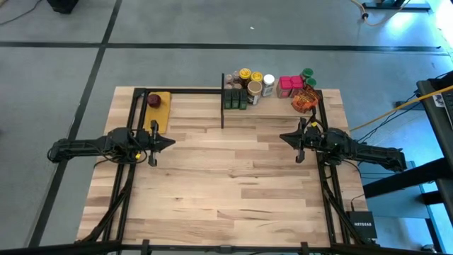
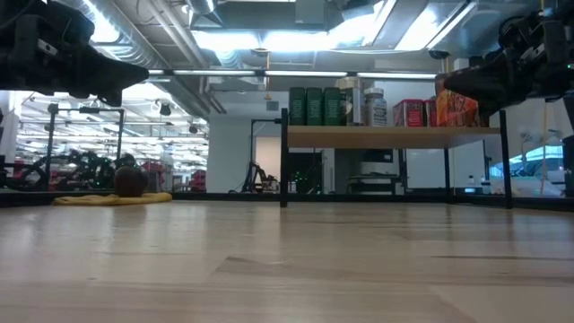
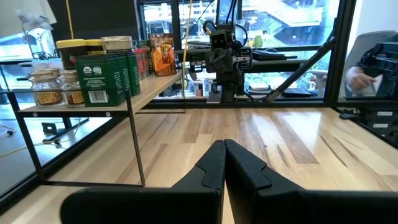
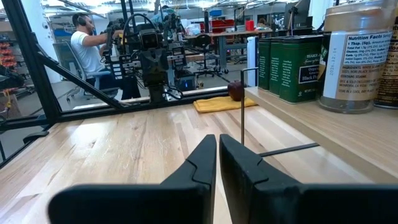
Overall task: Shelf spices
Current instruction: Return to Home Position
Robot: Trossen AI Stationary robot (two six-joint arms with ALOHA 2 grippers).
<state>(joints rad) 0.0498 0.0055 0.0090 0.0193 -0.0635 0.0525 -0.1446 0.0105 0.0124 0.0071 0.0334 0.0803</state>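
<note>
The plank-striped table (image 1: 226, 177) is bare across its middle, and the shelf (image 2: 386, 135) – a pale board on a thin black frame – stands at its far edge, right of centre. The spices (image 1: 265, 85) are all gathered on that board: three green tins (image 1: 236, 99) at its left end, a cluster of jars (image 1: 256, 81) beside them, red boxes (image 1: 290, 86) further right and an orange packet (image 1: 305, 101) at the right end. At the far left corner a dark red round thing (image 1: 154, 100) sits on a yellow pad (image 1: 159, 113). The left hand (image 1: 172, 142) hovers above the table's left side, well apart from the shelf, level and pointing right, its fingers pressed together and holding nothing. The right hand (image 1: 282, 137) hangs opposite – just nearer than the shelf's right end – level and pointing left, fingers likewise closed on nothing.
</note>
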